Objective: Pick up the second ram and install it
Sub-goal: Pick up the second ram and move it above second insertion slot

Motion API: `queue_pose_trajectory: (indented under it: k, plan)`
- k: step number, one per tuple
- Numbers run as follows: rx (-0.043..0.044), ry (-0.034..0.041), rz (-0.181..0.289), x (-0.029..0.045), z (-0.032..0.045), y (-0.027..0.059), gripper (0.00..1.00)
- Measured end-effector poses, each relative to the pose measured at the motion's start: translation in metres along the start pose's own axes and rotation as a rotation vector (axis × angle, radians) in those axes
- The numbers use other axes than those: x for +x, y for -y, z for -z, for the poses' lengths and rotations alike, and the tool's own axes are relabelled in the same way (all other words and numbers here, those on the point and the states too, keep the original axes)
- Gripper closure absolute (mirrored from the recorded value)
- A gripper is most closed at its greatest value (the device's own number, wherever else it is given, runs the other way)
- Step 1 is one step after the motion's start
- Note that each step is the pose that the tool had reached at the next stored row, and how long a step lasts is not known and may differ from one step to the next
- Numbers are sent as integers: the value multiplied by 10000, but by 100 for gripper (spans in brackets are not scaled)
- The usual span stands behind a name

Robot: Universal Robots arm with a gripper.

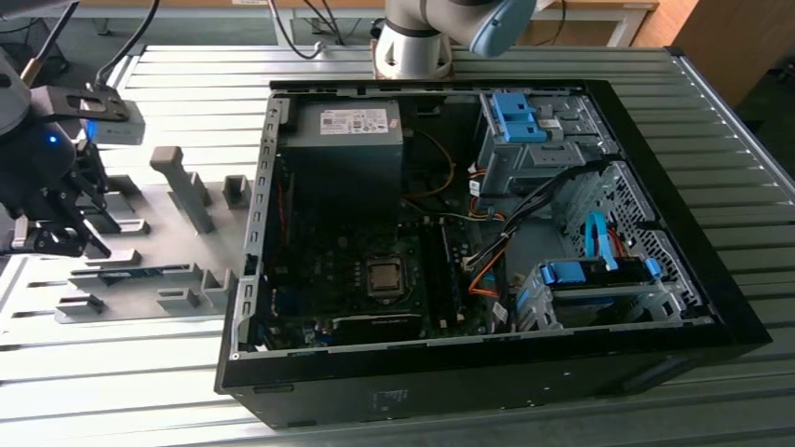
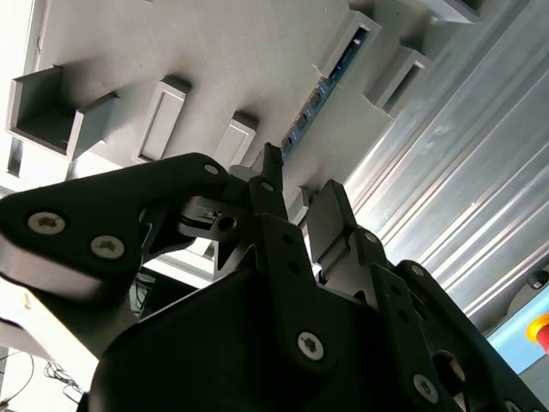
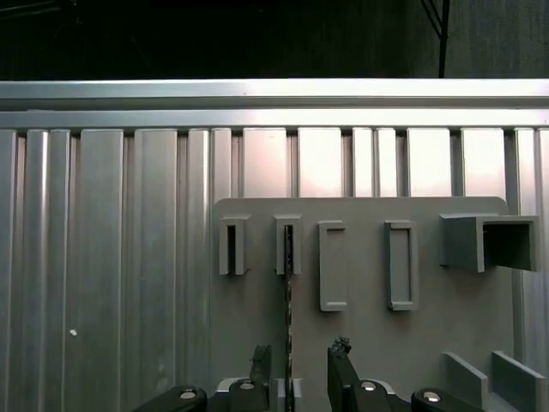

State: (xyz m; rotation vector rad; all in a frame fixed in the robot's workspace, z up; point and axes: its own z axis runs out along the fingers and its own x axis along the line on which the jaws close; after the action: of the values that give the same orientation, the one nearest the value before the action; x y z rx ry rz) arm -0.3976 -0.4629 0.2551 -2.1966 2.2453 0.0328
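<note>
1. At the exterior view's left, you see the black two-finger gripper (image 1: 60, 233) above the flat grey plastic fixture plate (image 1: 149, 200), which lies on the ribbed aluminium table (image 1: 149, 372).
2. The second ram (image 1: 134, 273), a long narrow blue-green circuit-board stick, stands on edge in a slotted holder on that plate.
3. In the first wrist view, note the gripper (image 3: 300, 354) spread apart: its fingers (image 3: 341, 369) flank the second ram (image 3: 288, 300) with a gap on either side.
4. The open black computer case (image 1: 695, 279) sits right beside the plate, toward the exterior view's right.
</note>
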Motion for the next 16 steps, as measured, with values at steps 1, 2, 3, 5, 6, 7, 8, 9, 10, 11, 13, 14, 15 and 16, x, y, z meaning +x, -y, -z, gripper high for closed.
queue_pose_trajectory:
  k: [1, 2, 3, 5, 6, 7, 8, 9, 10, 11, 13, 14, 15, 16]
  plan:
    - [-2, -2, 9, 2, -19, -8, 61]
    - [2, -4, 16, 3, -31, -17, 61]
    - [18, -4, 21, 3, -40, -25, 61]
    - [60, -13, 30, 4, -55, -40, 61]
    - [85, -15, 35, 4, -63, -45, 61]
    - [108, -15, 42, 4, -72, -50, 61]
    - [130, -13, 48, 4, -87, -53, 61]
    - [136, -13, 50, 5, -102, -53, 61]
    - [135, -14, 50, 6, -118, -54, 61]
    - [135, -15, 50, 6, -137, -54, 61]
    - [136, -18, 49, 6, -173, -55, 61]
    - [136, -22, 44, 6, -191, -55, 61]
    - [135, -27, 29, 6, -209, -58, 61]
    - [135, -30, 12, 7, -227, -61, 61]
